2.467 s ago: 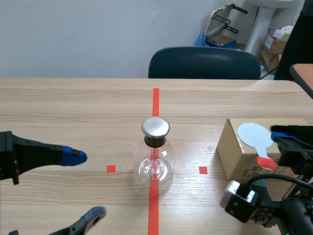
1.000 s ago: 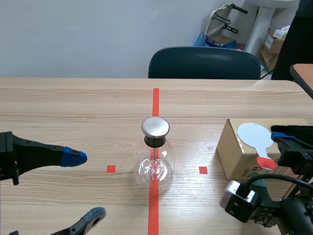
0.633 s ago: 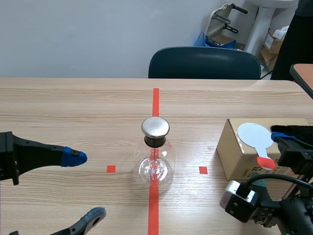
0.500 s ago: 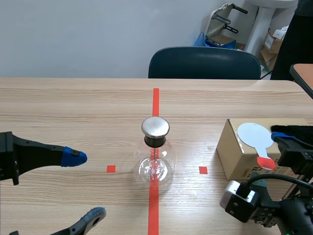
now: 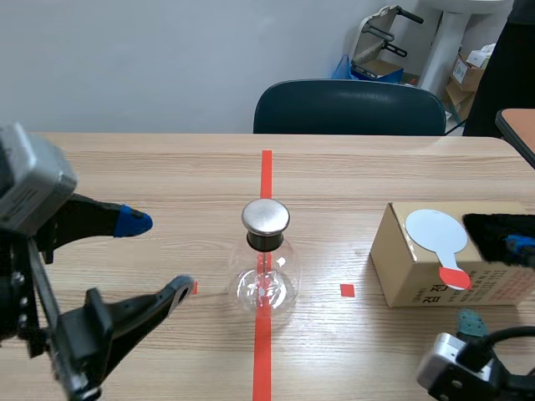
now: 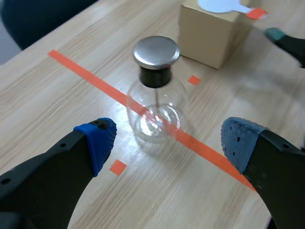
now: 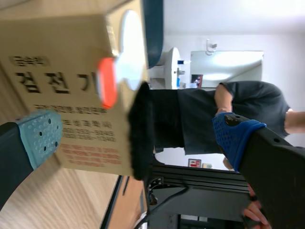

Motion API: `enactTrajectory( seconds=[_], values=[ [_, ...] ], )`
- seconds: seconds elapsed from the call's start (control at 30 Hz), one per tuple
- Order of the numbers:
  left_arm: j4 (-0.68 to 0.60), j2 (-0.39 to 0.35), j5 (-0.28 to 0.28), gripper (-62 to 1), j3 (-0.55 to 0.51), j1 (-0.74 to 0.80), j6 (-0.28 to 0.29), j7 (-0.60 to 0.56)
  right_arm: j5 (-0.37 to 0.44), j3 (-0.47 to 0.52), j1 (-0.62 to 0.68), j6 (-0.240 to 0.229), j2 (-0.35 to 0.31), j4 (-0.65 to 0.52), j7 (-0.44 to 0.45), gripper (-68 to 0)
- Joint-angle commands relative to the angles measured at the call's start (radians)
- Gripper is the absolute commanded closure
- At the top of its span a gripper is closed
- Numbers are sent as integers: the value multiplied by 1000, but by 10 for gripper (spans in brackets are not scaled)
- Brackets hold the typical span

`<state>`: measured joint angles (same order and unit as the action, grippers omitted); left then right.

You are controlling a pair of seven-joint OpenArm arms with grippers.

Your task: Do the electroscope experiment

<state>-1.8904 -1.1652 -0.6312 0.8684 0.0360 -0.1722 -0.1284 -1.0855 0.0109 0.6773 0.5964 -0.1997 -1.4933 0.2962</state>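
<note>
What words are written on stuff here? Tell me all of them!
"검전기": big black letters on the box, the last letter partly behind the red handle.
"(금속박)": small black print next to it, same box.
Small red print further along the box: too blurred to read.
The flask has no writing.

Black arms (image 5: 71, 338), grey camera housings (image 5: 32, 185), left end effector (image 5: 157, 255) blue-padded, right end effector (image 7: 138, 136) grey-green and blue

Lab: taped table (image 5: 125, 167), office chair (image 5: 349, 107)
</note>
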Motion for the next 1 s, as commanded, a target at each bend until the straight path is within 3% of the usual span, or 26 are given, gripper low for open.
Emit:
enactTrajectory(
  seconds=[0.0, 0.1, 0.27, 0.5, 0.63, 0.97],
  values=[
    [-14, 37, -9, -476, -36, 0, -5, 9, 22, 8, 34, 7, -26, -50, 10, -679],
    [-14, 99, -9, -476, -129, 18, -44, 74, 80, 31, 106, -24, -53, -129, 34, -679],
    [-14, 190, -2, -476, -342, 121, -63, 105, 198, 71, 227, -133, -100, -281, 44, -679],
    [-14, 343, 128, -476, -643, 358, -69, 103, 449, 130, 309, -256, -156, -492, 29, -679],
    [-14, 436, 180, -476, -773, 482, -69, 92, 596, 148, 306, -387, -190, -589, -4, -679],
    [-23, 550, 184, -476, -916, 729, -69, -60, 962, 166, 271, -753, -230, -670, -64, -679]
  ],
)
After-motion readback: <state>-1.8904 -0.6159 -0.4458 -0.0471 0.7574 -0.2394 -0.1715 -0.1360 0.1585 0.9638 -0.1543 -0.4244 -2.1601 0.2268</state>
